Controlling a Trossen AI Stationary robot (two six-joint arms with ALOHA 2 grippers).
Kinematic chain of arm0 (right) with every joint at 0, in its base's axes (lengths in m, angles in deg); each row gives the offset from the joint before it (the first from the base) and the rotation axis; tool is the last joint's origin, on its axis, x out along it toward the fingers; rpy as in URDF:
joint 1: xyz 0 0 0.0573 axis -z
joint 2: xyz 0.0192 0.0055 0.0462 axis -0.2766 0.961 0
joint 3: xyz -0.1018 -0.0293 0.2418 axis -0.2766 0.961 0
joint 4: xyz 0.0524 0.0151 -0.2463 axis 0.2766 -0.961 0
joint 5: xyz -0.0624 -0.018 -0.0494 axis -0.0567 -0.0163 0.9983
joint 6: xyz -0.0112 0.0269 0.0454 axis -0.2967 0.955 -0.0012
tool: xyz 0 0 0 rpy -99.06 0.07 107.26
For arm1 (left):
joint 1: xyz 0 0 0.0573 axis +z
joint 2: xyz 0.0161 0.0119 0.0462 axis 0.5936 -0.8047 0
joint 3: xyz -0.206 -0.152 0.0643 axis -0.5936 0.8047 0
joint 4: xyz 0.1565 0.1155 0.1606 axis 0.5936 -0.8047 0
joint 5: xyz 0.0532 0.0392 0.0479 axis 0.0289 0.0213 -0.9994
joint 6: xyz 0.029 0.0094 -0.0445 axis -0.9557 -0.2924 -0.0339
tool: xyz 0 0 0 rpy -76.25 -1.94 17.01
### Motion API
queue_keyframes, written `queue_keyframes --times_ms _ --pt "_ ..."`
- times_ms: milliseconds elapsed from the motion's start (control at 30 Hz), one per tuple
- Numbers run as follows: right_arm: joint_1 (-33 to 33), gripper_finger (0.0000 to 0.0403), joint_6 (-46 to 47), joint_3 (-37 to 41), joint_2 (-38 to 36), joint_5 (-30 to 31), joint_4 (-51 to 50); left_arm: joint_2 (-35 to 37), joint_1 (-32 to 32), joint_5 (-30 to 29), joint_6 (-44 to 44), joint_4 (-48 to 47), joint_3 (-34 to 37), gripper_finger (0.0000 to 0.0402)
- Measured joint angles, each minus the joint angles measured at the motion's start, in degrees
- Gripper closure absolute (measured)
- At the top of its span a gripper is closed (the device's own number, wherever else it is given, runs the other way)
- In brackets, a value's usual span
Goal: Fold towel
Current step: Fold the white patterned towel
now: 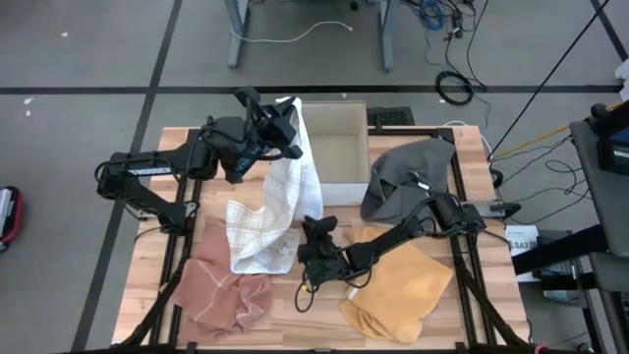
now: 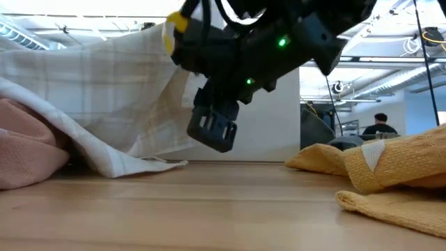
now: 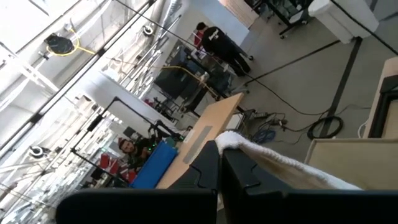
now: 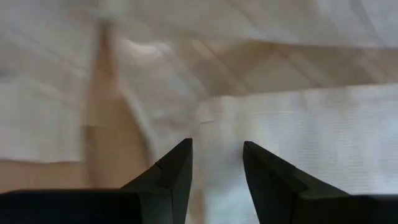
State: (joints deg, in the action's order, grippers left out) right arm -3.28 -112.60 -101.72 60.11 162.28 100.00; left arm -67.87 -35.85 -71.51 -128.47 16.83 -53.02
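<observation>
My right gripper (image 1: 313,236) hangs low over the table's near half, jaws parted and holding nothing, just beside the lower edge of the white checked towel (image 1: 270,211). A pink cloth (image 1: 224,290) lies bunched on my left, touching the towel's bottom, and a yellow cloth (image 1: 398,285) lies on my right under that arm. Farther back, my left gripper (image 1: 285,128) is clamped on the towel's top edge, lifting it so it drapes down to the wood. Beyond stand an open cardboard box (image 1: 334,152) and a grey cloth (image 1: 408,172). Only the low view shows my right gripper clear of the tabletop; only the left wrist view shows the pinched hem (image 3: 249,146).
</observation>
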Motion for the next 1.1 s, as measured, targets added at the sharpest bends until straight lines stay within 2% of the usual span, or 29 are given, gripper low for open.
queue_keyframes --times_ms 100,200,267,400,767,833,967,1033,1100 --pt "1.33 0.0274 -2.38 0.0 0.1 5.61 -0.13 0.0 -0.31 0.57 0.75 -0.01 0.0 0.0401" --pt "2.48 0.0285 -4.16 0.0 -0.82 7.17 -0.3 0.0 -0.84 0.61 1.02 -0.2 0.0 0.0401" --pt "2.89 0.031 -5.35 0.0 -2.16 6.84 -0.3 0.0 -1.16 0.59 1.07 -0.39 0.0 0.0401" --pt "2.03 0.0389 -9.62 0.0 -5.37 4.67 -0.61 0.0 -1.76 0.59 1.05 -1.3 0.0 0.0401" --pt "-4.94 0.0403 -9.3 -0.02 -22.25 3.46 -7.83 0.02 -1.46 -0.17 -0.22 -2.87 0.0 0.0401" --pt "-6.11 0.0403 -5.81 -0.08 -25.96 -4.25 -12.95 0.02 -1.33 -0.25 -0.26 -3.01 0.0 0.0401" --pt "-6.43 0.0402 9.63 -0.09 -30.43 -23.43 -21.96 0.02 -1.25 -0.28 -0.61 -3.6 0.0 0.0401" --pt "-5.87 0.0395 15.16 -0.09 -30.74 -26.75 -25.47 0.02 -1.24 -0.28 -0.35 -4.1 0.0 0.0401" --pt "-5.3 0.038 18.02 -0.03 -29.37 -26.81 -27.87 0.02 -1.3 0.18 0.28 -4.78 0.0 0.0401"
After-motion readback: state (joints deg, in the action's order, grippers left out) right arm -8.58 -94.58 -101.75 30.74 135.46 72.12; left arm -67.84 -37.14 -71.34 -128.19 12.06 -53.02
